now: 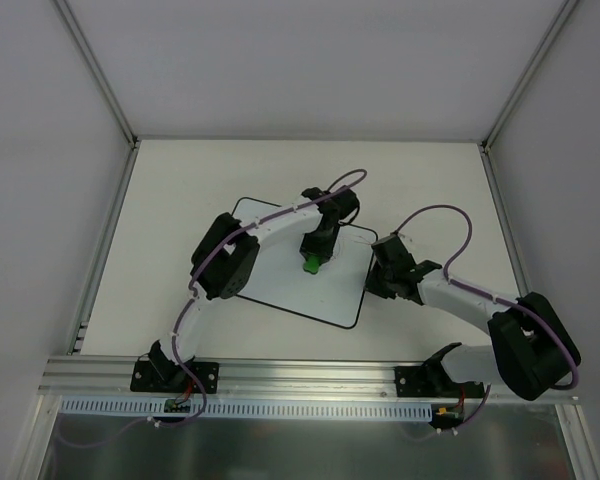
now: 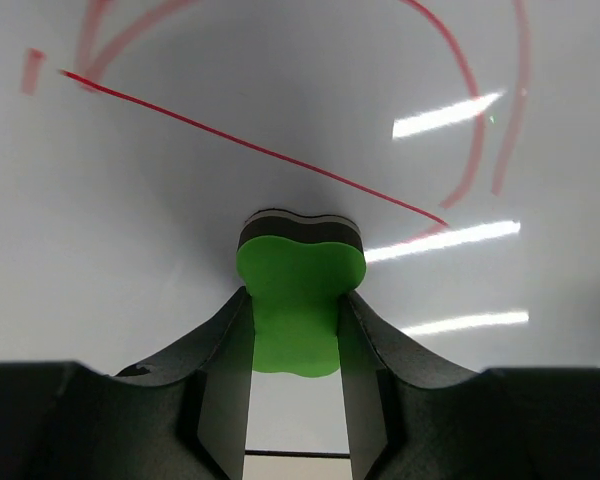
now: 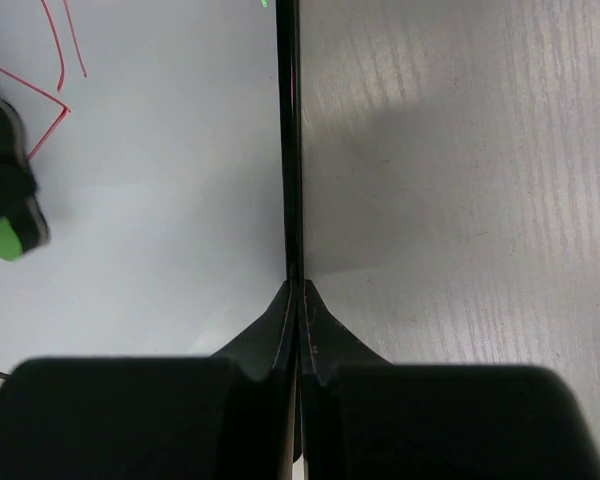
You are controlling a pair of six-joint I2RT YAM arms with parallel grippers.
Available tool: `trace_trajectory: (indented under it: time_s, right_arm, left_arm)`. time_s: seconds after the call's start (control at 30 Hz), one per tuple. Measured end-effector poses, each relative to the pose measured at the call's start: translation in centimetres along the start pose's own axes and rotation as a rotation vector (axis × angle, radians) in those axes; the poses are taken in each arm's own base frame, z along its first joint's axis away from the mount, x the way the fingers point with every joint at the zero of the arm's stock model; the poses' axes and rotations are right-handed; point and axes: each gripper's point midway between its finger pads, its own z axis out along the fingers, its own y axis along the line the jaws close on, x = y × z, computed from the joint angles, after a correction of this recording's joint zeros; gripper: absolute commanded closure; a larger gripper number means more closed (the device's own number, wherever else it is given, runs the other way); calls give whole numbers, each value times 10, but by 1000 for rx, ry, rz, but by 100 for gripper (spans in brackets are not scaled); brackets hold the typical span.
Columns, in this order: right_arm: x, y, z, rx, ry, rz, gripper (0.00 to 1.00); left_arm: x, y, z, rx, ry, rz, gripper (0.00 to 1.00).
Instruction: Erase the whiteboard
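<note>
Left gripper grips the green eraser on the whiteboard; right gripper, fully closed, touches its edge — a hard stroke could slide the whiteboard

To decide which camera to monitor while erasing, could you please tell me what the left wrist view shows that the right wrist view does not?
Left wrist only: the left pincer clamping the green eraser, seen close, and long red arcs. Right wrist only: the right pincer, shut, at the black edge of the whiteboard, with the table beside it. Both: the whiteboard surface, red marks and the eraser.
</note>
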Motion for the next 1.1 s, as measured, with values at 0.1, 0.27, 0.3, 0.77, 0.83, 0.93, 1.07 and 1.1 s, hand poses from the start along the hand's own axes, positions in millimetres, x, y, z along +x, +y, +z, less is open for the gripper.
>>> trace_trajectory:
  time_s: [0.1, 0.27, 0.3, 0.77, 0.83, 0.93, 1.07, 1.1]
  right_arm:
    - [0, -1, -1, 0, -2, 0, 100]
    - [1, -3, -2, 4, 0, 0, 100]
    - [1, -3, -2, 3, -1, 0, 100]
    - [2, -3, -2, -3, -6, 5, 100]
    - [2, -3, -2, -3, -6, 4, 100]
    - [2, -3, -2, -3, -6, 4, 100]
    - [2, -4, -2, -2, -6, 4, 100]
    - [2, -4, -2, -1, -7, 4, 100]
  left_arm:
    - [15, -29, -3, 23, -5, 63, 100]
    - [28, -41, -6, 37, -18, 87, 100]
    - [29, -40, -6, 41, -22, 79, 100]
    - [44, 53, -7, 7, 28, -169, 100]
    - [46, 75, -7, -16, 46, -216, 100]
    - [47, 87, -7, -34, 57, -242, 100]
    - [48, 75, -8, -70, 43, -187, 100]
    - [49, 70, -8, -77, 46, -169, 100]
